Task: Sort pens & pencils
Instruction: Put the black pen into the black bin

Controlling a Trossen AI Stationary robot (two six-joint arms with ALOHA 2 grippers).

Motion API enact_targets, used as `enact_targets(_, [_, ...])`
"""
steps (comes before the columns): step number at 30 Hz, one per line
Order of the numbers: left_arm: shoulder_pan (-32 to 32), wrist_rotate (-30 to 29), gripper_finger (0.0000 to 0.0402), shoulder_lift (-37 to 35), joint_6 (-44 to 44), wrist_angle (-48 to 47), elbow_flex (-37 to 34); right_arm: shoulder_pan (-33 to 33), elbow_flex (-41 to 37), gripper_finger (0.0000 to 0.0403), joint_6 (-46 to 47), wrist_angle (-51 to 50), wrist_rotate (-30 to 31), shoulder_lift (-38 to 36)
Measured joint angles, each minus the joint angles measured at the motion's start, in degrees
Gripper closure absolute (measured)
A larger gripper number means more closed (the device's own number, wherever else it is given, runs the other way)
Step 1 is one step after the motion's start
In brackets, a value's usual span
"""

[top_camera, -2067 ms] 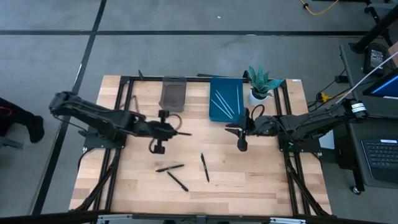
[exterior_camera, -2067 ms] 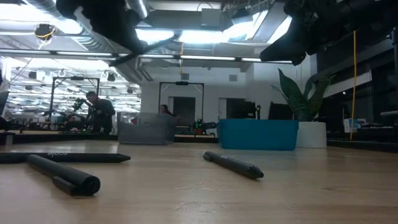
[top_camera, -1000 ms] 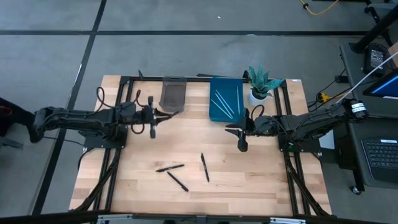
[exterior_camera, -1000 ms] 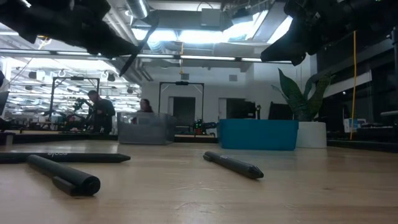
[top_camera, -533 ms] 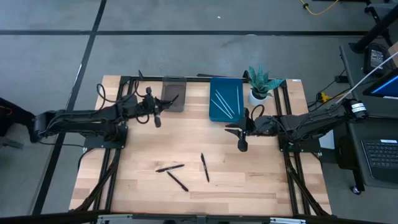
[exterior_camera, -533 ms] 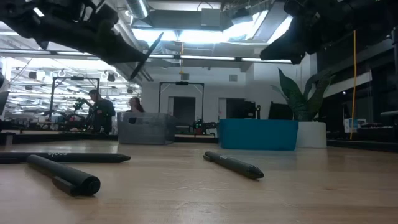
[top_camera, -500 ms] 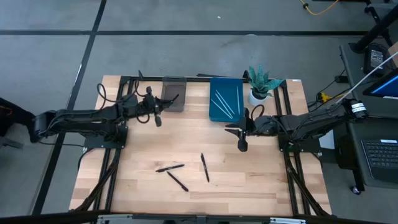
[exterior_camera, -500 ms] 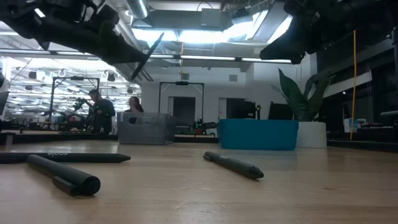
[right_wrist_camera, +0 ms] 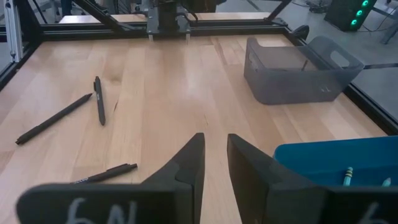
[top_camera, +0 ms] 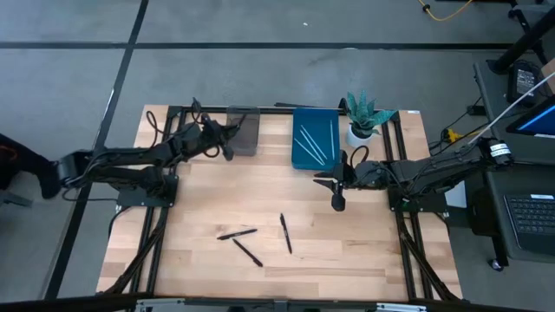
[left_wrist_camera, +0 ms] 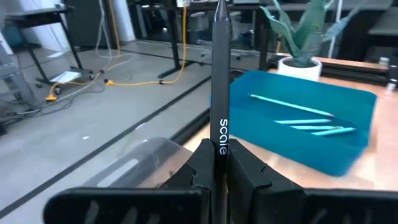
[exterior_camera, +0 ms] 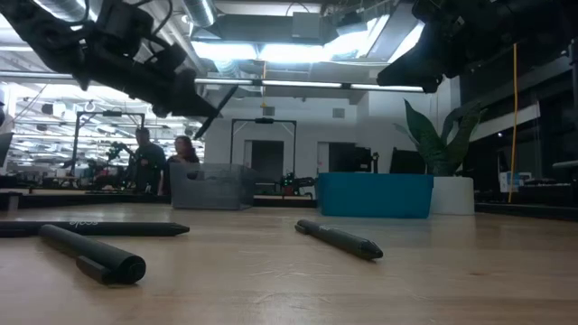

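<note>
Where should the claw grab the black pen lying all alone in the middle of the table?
Probably the middle of the thin black pen, coming straight down from above. It lies flat on the wooden table, apart from the other two pens, so claw fingers fit either side.

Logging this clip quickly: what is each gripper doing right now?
Left gripper: shut on a black pen, beside the grey bin.
Right gripper: open, empty, waiting near the blue tray.
</note>
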Motion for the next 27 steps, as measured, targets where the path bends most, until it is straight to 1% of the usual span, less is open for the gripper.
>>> enact_targets(5, [1.07,-0.77,0.0387,1.56,-0.12,0.75,0.02,0.00,0.00,0.0331,-0.24,0.01,0.01,0.00])
enact_targets(8, [1.96,-0.94,0.0387,1.85,-1.97,-0.43,0.02,0.00,0.00,0.0331,-0.63,-0.01,0.01,0.00])
enact_targets(11, [2.83,0.08,0.0387,1.89,-3.74,-3.00,0.30,0.00,0.00,0.0331,-0.79,-0.01,0.01,0.00])
enact_targets(14, [3.53,1.32,0.0387,1.91,-4.46,-9.99,3.30,0.00,0.00,0.0331,-0.79,-0.01,0.01,0.00])
enact_targets(17, [3.96,1.43,0.0387,2.04,-4.27,-19.26,8.20,0.00,0.00,0.0331,-0.76,-0.01,0.01,0.00])
enact_targets(21, [4.80,1.48,0.0387,3.45,-4.06,-29.15,14.20,0.00,0.00,0.0331,-0.72,-0.01,0.01,0.00])
enact_targets(25, [6.51,3.23,0.0387,7.44,-4.09,-37.28,18.91,0.00,0.00,0.0331,-0.66,-0.01,0.01,0.00])
enact_targets(27, [7.20,4.06,0.0387,10.18,-4.12,-39.14,20.50,0.00,0.00,0.0331,-0.57,-0.01,0.01,0.00])
